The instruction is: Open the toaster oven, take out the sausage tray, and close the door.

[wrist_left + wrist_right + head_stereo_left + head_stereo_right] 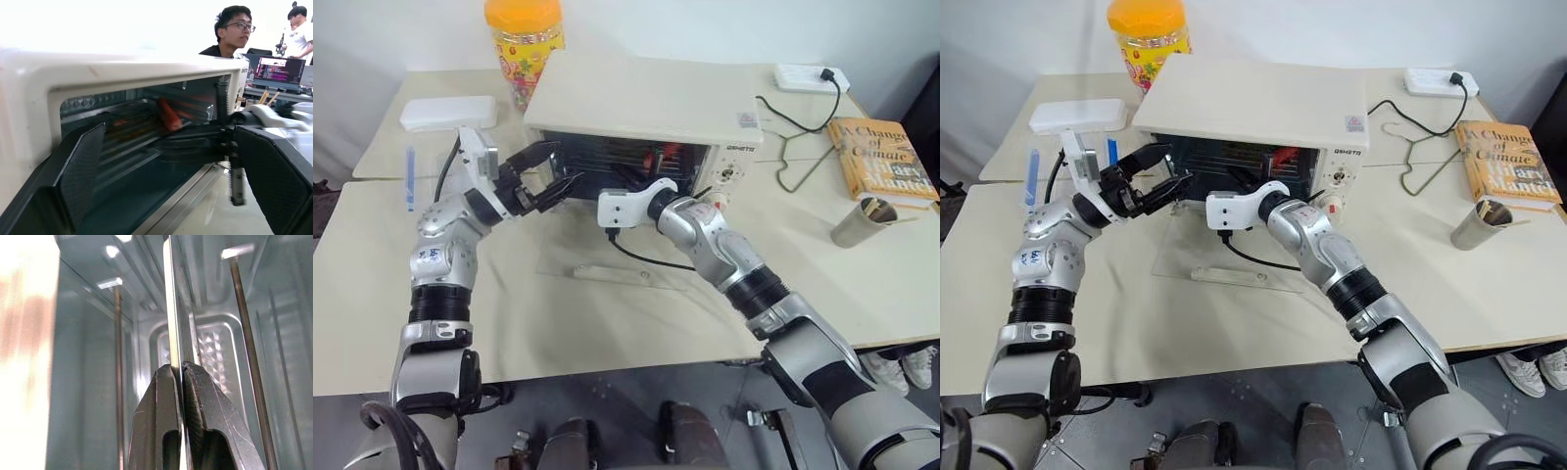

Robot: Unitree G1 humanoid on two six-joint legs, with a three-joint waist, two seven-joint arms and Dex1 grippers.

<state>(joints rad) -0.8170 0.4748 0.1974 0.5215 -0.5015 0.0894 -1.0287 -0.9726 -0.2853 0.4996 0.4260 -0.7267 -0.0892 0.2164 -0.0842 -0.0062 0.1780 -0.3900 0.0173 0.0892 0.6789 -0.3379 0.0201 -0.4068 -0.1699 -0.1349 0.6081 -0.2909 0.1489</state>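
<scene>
- The right gripper [179, 374] has its fingers pinched tight on the thin metal edge of the sausage tray [172, 308], inside the toaster oven [646, 103] at upper centre of the frame.
- The right arm reaches in level from the lower right.
- The left gripper [553, 171] has its fingers spread wide, holding nothing, at the cavity's left side.
- The door [607, 257] lies flat open on the surface [607, 323].
- A red sausage [168, 115] lies on the tray.

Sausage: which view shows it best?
Left wrist view: the red sausage lies in plain sight on the tray inside the toaster oven. The eye views give just a red glimpse of it in the dark opening. The right wrist view shows the tray's edge in the shut right hand.
</scene>
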